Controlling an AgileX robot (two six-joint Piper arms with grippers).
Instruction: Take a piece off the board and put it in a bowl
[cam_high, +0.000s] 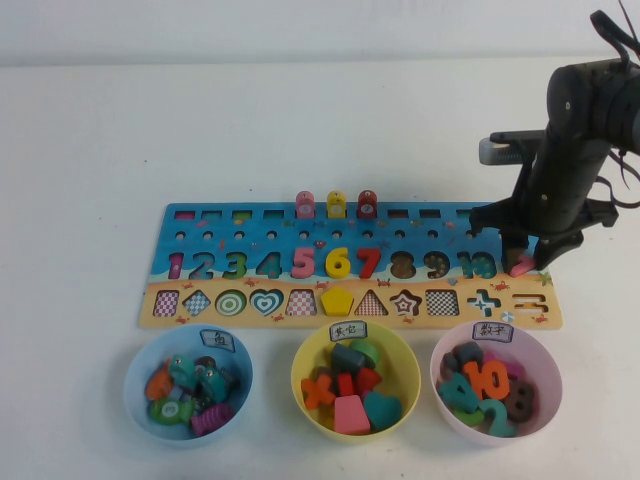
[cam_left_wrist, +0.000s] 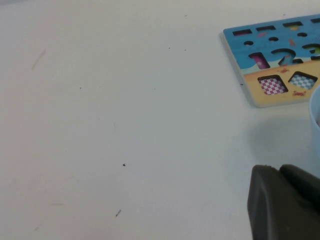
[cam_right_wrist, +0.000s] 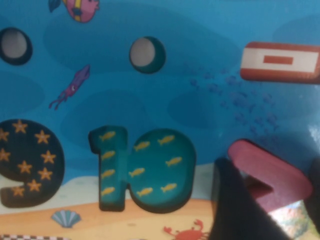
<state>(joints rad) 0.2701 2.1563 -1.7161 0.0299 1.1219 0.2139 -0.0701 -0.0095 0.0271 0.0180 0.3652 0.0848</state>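
— At the board's (cam_high: 350, 265) right end, what is the right gripper (cam_high: 528, 262) doing?

— It points straight down over the blue part, just past the teal number 10 (cam_high: 484, 266). Its dark fingers (cam_right_wrist: 235, 210) stand partly closed on either side of the pink piece (cam_high: 521, 264), a small flat angular wedge with a matte painted face. In the right wrist view one finger presses against the piece's (cam_right_wrist: 267, 172) inner notch. The piece sits at board level; I cannot tell whether it has left the surface.

— And the board itself?

— Long, flat and rectangular, wood with a printed sea scene: blue above, sandy strip below. Thick rounded numbers fill the middle row, and the lower strip holds a heart, a pentagon, a star and checkered cut-outs. Three little round-topped blocks stand in slots near the top edge.

— Where is the yellow bowl (cam_high: 310, 358)?

— On the table just in front of the board's middle, between a light blue bowl (cam_high: 140, 372) and a pale pink bowl (cam_high: 545, 365). It is round smooth plastic, with a small white label on its rim, and holds chunky shape blocks. It lies well apart from the piece.

— The left gripper (cam_left_wrist: 285, 202)?

— Only a dark rounded bit of it shows in the left wrist view, above the plain white table (cam_left_wrist: 125, 125) near the board's (cam_left_wrist: 280, 60) left corner. Whether its fingers are apart, I cannot tell.
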